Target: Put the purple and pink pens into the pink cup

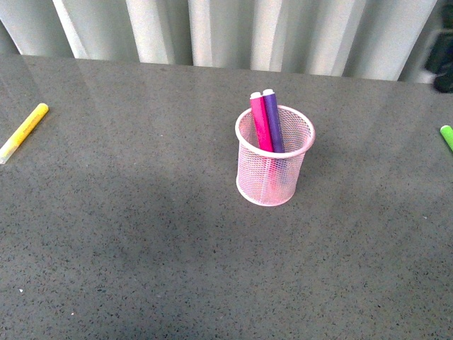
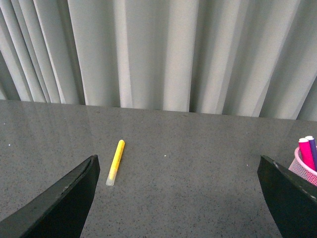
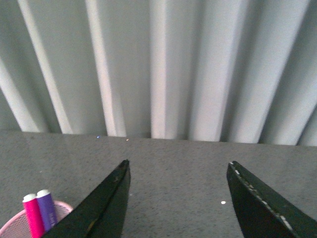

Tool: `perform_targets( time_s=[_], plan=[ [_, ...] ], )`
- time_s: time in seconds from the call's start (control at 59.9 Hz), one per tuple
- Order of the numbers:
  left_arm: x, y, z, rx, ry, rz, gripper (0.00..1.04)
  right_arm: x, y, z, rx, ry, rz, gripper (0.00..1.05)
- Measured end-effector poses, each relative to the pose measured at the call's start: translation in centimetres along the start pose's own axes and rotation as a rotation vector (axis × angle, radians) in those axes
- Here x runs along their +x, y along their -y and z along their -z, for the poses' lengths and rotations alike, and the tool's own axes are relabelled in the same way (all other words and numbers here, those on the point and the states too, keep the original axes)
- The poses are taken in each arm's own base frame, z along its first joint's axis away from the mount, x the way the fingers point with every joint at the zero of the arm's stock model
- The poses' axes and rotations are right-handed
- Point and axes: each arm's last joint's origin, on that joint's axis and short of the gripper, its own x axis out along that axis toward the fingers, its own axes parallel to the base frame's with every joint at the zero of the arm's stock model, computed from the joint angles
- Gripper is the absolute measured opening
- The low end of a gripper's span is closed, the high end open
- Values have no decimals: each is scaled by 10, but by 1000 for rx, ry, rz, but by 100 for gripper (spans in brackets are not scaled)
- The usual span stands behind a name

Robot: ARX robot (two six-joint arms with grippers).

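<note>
Since both pens already stand in the pink cup (image 1: 274,157), the work appears finished, and the step in hand is judged to be a clean retreat and rest. The pink pen (image 1: 260,122) and the purple pen (image 1: 272,120) lean side by side, touching, against the far rim of the cup, their pale caps poking above it. The cup sits upright near the middle of the grey table (image 1: 141,248), well apart from a yellow marker (image 1: 23,132) at the table's left edge and a green marker (image 1: 446,136) just visible at the right edge.

Only part of the right arm shows in the front view, at the top right edge. In the wrist views, the left pincer (image 2: 181,198) stands wide apart and empty, with the yellow marker ahead of it and the cup off to one side; the right pincer (image 3: 181,198) is likewise spread and holds nothing, the cup and pen tips showing beside one finger.

To finish well, both arms should keep clear of the cup — a light mesh holder with pens leaning to one side could tip from a slight knock. Any motion is best kept away from it, and the other markers left alone.
</note>
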Motion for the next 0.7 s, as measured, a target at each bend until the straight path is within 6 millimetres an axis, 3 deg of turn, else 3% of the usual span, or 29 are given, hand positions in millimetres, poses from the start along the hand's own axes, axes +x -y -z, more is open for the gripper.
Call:
perform_targets(
  time_s=[0.15, 0.301, 0.702],
  plan=[
    [0, 0, 0, 0, 0, 0, 98, -20, 19, 12, -10, -8, -8, 29],
    [0, 0, 0, 0, 0, 0, 98, -36, 32, 11, -8, -3, -8, 4],
    [0, 0, 0, 0, 0, 0, 98, -67, 52, 10, -9, 0, 1, 3]
  ],
)
